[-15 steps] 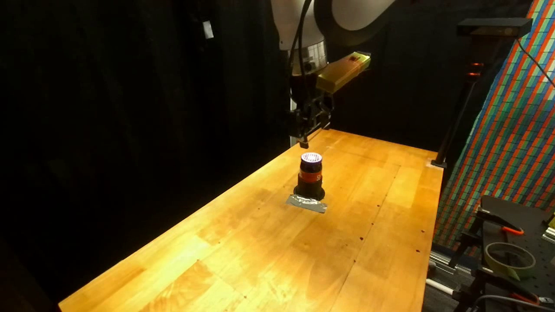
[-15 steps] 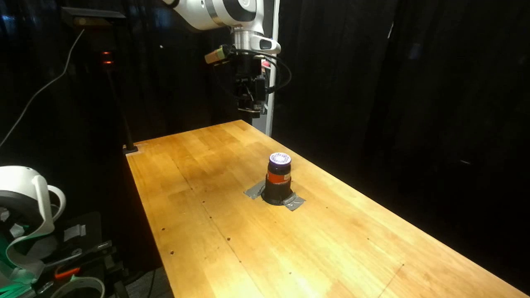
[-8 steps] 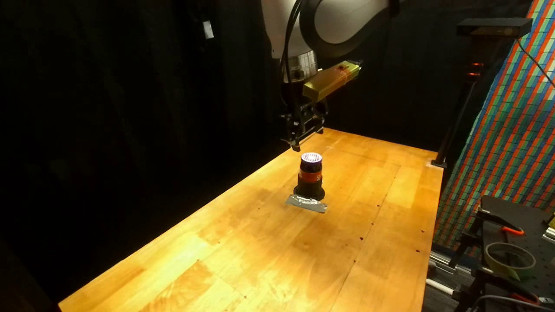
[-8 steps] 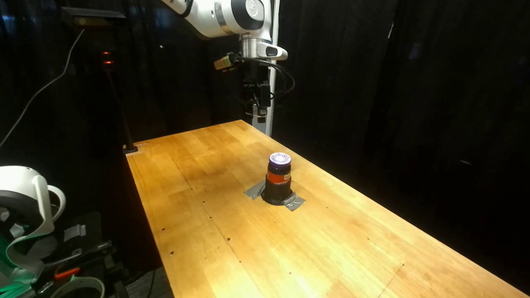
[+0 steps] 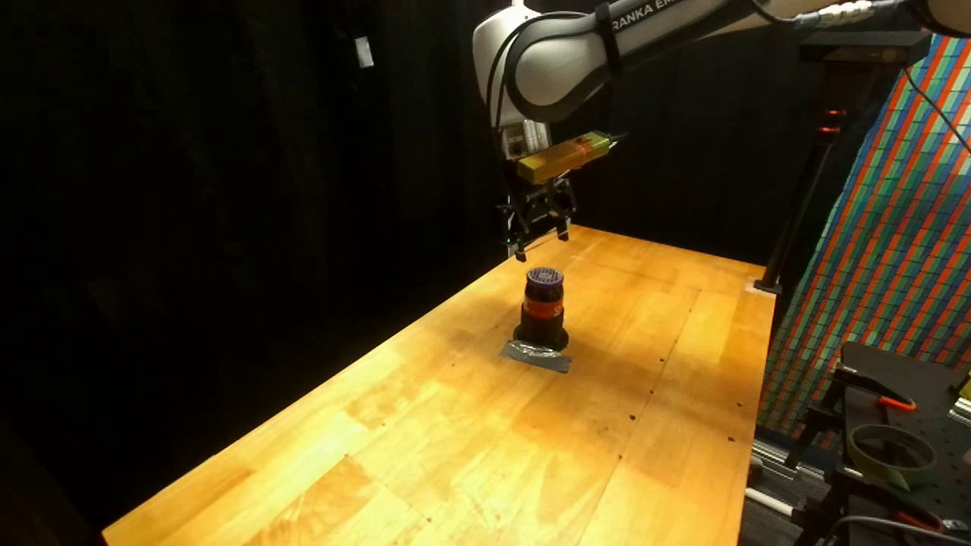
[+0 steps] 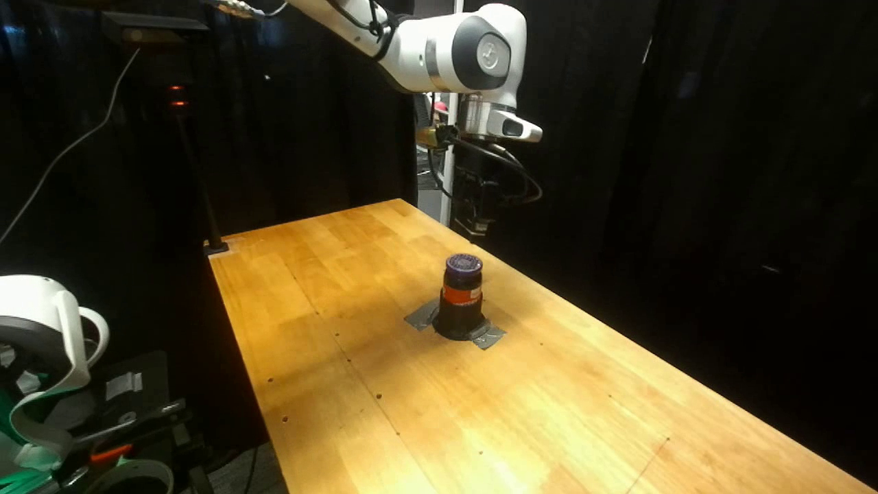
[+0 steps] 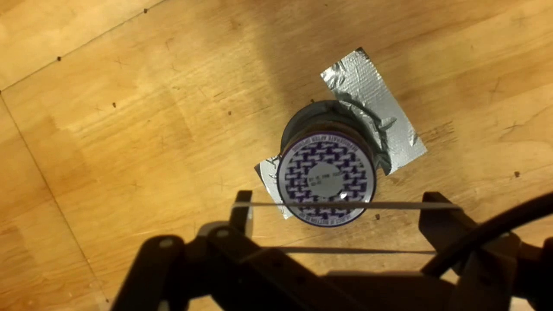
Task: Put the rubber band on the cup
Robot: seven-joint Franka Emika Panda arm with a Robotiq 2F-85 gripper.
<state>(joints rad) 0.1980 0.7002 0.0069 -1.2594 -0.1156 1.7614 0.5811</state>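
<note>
Probably light, soft and apt to slip, the rubber band (image 7: 391, 206) seems best stretched from inside, as it is by the wide-spread pincer (image 7: 340, 211) low in the wrist view. Right of centre there, the cup (image 7: 326, 179) looks steady, taped down to the tabletop (image 7: 173, 129).

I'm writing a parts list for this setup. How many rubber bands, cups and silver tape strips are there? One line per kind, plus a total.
Rubber band: 1, stretched across the gripper, two strands showing
Cup: 1, upright on the table
Silver tape strips: 2, at the cup's dark base
Total: 4
</note>
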